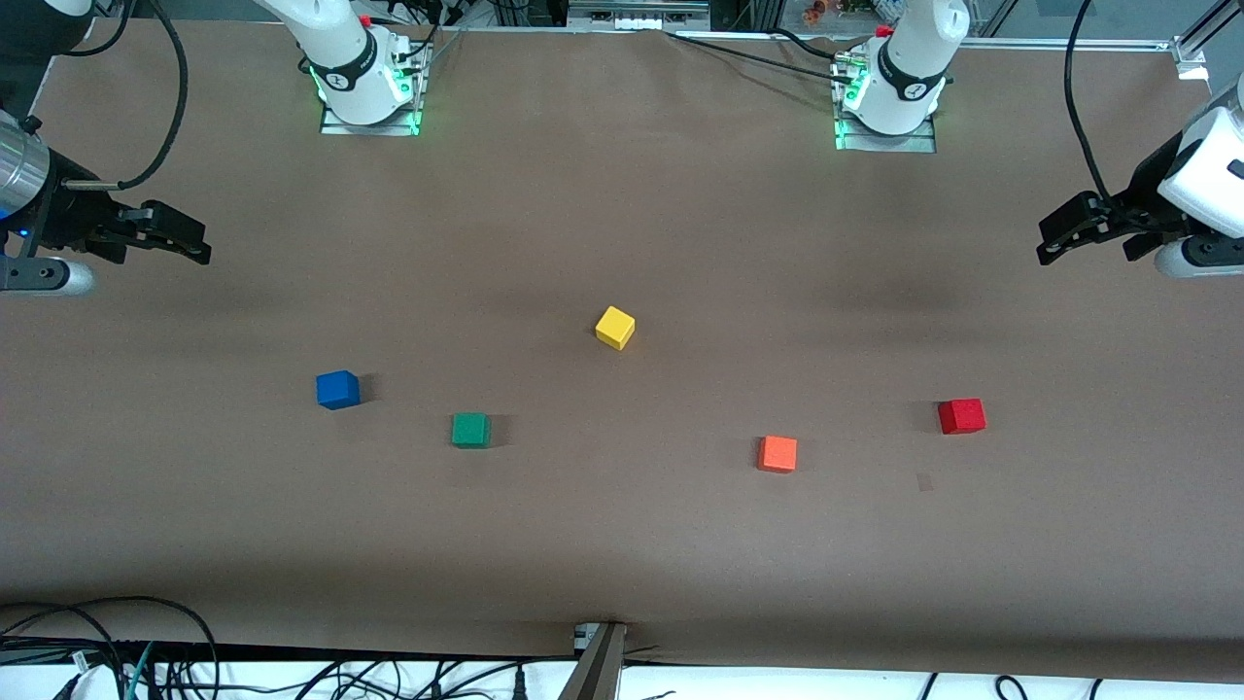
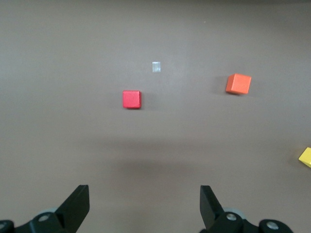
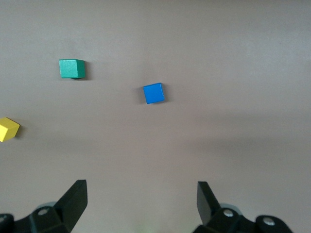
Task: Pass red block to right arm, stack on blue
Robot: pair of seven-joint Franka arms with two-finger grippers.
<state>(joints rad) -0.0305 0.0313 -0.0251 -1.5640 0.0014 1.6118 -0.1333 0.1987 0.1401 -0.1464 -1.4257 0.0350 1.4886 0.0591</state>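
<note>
Front view: the left gripper [image 1: 1054, 241] hangs with jaws spread wide and empty, up in the air at the left arm's end of the table; the right gripper [image 1: 190, 243] hangs likewise wide and empty at the right arm's end; the left arm is moving, the right arm waits. Taking the yellow cube [image 1: 615, 327] as landmark, the red block [image 1: 961, 415] lies nearer the camera than it, well toward the left arm's end; the orange cube [image 1: 777, 453] sits between, nearer still; the blue cube [image 1: 337, 389] lies toward the right arm's end, with the green cube [image 1: 470, 429] between it and the yellow.

Left wrist view: open fingers [image 2: 77, 204] frame bare table; the red block [image 2: 131, 99] sits apart from the orange cube [image 2: 238, 83]; the likely slip is picking orange for red, alike in size and hue.

Right wrist view: fingers [image 3: 75, 199] parted; blue [image 3: 153, 92] sits slightly turned, so a square stack may need alignment; green [image 3: 72, 68] close by could be mistaken for it; a mid-air handover risks dropping the small block.
</note>
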